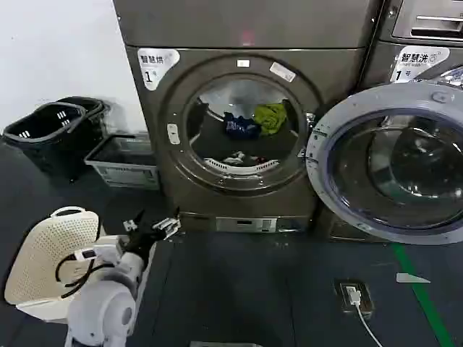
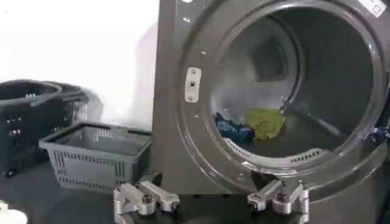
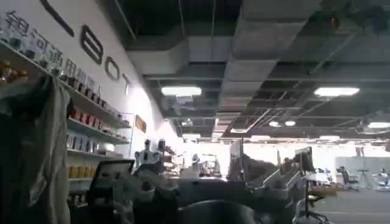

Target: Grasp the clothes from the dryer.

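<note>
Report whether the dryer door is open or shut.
Open. The glass door is swung wide to the right of the dryer, leaving the porthole clear, with the clothes lying inside the drum. The left gripper is outside, low in front.

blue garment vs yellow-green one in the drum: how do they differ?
Colour: the blue garment is dark, the yellow-green garment bright. Position: in the head view the blue one lies left of and slightly lower than the yellow-green one. Shape: the blue one is spread low, the yellow-green one bunched higher. Both are crumpled, side by side inside the dryer, beyond the left tool, which is open.
</note>
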